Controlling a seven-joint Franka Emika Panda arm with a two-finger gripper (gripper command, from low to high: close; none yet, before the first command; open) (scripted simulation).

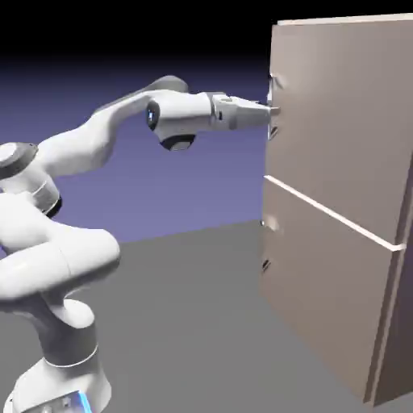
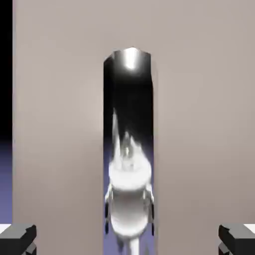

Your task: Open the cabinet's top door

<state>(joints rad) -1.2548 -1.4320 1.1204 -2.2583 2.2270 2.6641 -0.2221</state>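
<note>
The tall beige-tan cabinet [image 1: 379, 339] stands at the exterior view's right. Its top door [image 1: 347, 105] carries a small grey metal bar handle [image 1: 275, 81] on its near edge. My gripper [image 1: 269, 114] reaches level from the left and its tips are at that handle. In the hand view the shiny handle [image 2: 128, 124] stands upright in the middle against the door panel [image 2: 60, 124]. My gripper [image 2: 127, 240] is open, with its grey fingertips [image 2: 19, 237] far out on either side of the bar and not touching it.
Below a thin pale seam [image 1: 331, 211] sits the shorter lower door [image 1: 323, 298] with its own pale handle [image 1: 265, 242]. The grey floor [image 1: 193, 323] spreads between my base and the cabinet.
</note>
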